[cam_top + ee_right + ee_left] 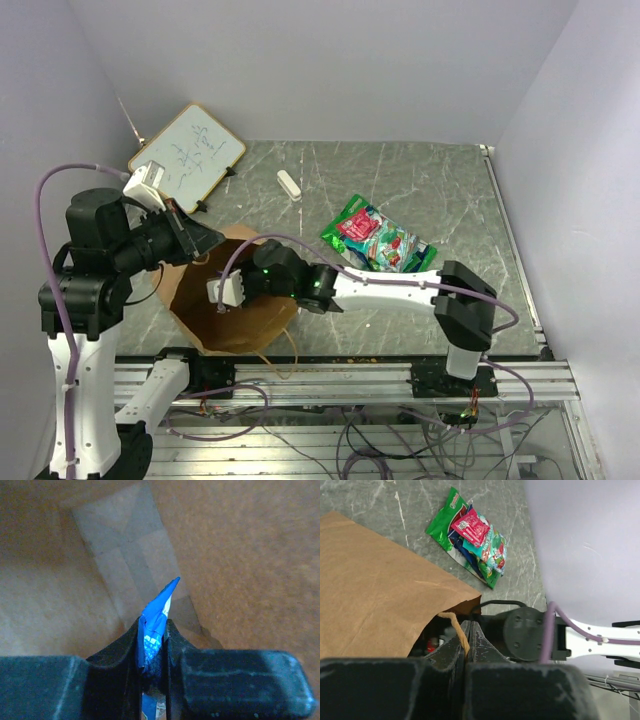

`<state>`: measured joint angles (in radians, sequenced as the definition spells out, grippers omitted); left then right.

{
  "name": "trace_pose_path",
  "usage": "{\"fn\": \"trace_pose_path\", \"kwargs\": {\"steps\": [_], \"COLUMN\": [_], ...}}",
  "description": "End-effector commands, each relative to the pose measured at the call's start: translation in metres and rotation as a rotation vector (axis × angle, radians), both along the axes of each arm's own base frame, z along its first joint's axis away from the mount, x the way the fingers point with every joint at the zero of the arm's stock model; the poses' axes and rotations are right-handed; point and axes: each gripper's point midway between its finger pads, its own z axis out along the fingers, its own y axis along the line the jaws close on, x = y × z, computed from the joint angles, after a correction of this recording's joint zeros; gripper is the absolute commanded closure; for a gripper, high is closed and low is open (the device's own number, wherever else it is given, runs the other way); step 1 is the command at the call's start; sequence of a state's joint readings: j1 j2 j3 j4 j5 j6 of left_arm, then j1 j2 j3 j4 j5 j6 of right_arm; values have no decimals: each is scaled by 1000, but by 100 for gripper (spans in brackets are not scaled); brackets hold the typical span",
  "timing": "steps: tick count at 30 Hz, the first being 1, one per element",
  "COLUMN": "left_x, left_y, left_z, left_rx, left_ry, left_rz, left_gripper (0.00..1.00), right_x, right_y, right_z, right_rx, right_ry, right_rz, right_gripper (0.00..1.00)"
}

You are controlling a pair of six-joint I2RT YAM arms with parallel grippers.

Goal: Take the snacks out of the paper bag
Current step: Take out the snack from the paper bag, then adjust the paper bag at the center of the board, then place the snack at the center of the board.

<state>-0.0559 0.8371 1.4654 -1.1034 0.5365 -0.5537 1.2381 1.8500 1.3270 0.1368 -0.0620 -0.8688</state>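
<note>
The brown paper bag (240, 322) lies open-mouthed at the near left of the table. My left gripper (468, 626) is shut on its twisted paper handle (459, 632) and holds the mouth up. My right arm (300, 282) reaches inside the bag. There my right gripper (152, 627) is shut on a blue foil packet (161, 601), whose pointed corner sticks up between the fingers. A pile of snacks (377, 240) lies on the table right of the bag: a green packet (445, 517), a small red one (471, 527) and a multicoloured one (492, 550).
A wood-framed whiteboard (188, 155) leans at the back left. A small white block (289, 184) lies on the grey table (440, 190) behind the bag. Walls close in at the back and right. A metal rail (340, 375) runs along the near edge.
</note>
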Motion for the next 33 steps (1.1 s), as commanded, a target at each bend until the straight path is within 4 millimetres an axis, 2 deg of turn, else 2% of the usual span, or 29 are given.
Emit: {"fn": "trace_pose_path", "kwargs": {"steps": [1, 4, 9, 13, 16, 21, 27, 29, 33], "left_x": [12, 15, 21, 26, 31, 40, 46, 47, 50], "left_y": [0, -1, -4, -6, -9, -15, -30, -34, -40], "left_z": [10, 10, 7, 4, 7, 22, 61, 74, 97], "left_rx": [-8, -20, -44, -64, -87, -131, -243, -282, -363], "left_ry": [-52, -58, -50, -44, -53, -70, -148, -170, -191], "left_rz": [7, 8, 3, 4, -2, -21, -100, -117, -140], "left_gripper": [93, 93, 93, 93, 93, 93, 93, 93, 93], "right_x": [-27, -45, -63, -70, -71, -55, -29, -16, 19], "right_y": [-3, -10, -23, -38, -55, -94, -150, -169, -199], "right_z": [49, 59, 79, 108, 132, 174, 255, 272, 275], "right_rx": [163, 203, 261, 306, 320, 387, 629, 709, 784], "right_ry": [95, 166, 278, 317, 313, 201, 1, -40, -47], "right_rz": [82, 136, 153, 144, 118, 0, -178, -277, -555], "right_gripper": [100, 100, 100, 100, 100, 100, 100, 100, 100]}}
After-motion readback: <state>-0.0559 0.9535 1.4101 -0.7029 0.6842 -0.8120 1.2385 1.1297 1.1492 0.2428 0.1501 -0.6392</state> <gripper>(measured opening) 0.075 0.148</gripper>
